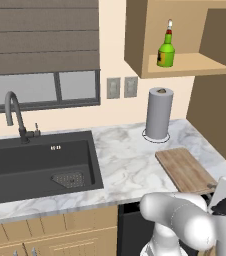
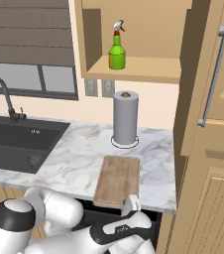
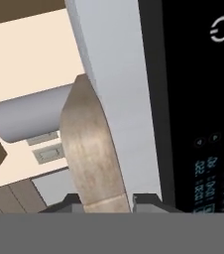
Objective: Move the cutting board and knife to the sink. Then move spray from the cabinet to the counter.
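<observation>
I have the gripper (image 2: pixel 132 202) low at the surface (image 1: pixel 125 160) edge, its fingers either side of the near end of the cutting board (image 2: pixel 118 179), which overhangs at lower centre; whether they clamp it I cannot tell. My arm folds below, hand rolled sideways.

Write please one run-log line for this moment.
gripper: at near edge of cutting board, board between fingertips | sink: no board inside | spray: on cabinet shelf
</observation>
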Motion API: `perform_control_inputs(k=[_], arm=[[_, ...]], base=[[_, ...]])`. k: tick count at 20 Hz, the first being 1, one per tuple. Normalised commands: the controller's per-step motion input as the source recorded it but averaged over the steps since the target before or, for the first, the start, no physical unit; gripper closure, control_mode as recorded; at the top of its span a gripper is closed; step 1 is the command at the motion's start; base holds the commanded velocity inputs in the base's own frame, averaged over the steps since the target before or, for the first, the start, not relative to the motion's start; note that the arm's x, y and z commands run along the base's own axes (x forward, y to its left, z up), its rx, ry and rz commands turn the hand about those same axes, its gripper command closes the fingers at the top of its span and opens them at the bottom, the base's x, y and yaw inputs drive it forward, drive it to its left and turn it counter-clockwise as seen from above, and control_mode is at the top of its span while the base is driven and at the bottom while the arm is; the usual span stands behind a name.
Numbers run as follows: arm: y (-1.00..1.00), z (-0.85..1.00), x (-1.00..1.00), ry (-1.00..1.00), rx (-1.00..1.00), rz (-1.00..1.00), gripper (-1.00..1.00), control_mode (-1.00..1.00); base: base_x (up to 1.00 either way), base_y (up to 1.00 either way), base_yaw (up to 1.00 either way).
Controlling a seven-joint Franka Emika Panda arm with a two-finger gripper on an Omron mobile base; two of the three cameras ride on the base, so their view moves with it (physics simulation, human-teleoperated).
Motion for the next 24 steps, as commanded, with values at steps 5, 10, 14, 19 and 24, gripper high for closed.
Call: perform_control_inputs(k=[5, 10, 14, 19, 24], arm=[[0.0, 0.41, -0.3, 0.0, 0.0, 0.0, 1.0, -1.0], [0.11, 0.56, -0.3, -0.01, 0.0, 0.0, 1.0, -1.0], [0.25, 0.67, -0.17, -0.01, -0.01, 0.0, 1.0, -1.0], [0.26, 0.41, 0.0, 0.0, -0.01, 0.0, 1.0, -1.0], [0.41, 0.62, 0.0, 0.0, -0.01, 0.0, 1.0, -1.0]], base=[[0.0, 0.0, 0.0], [0.0, 0.0, 0.0], [0.0, 0.0, 0.0], [0.0, 0.0, 0.0], [0.0, 0.0, 0.0]])
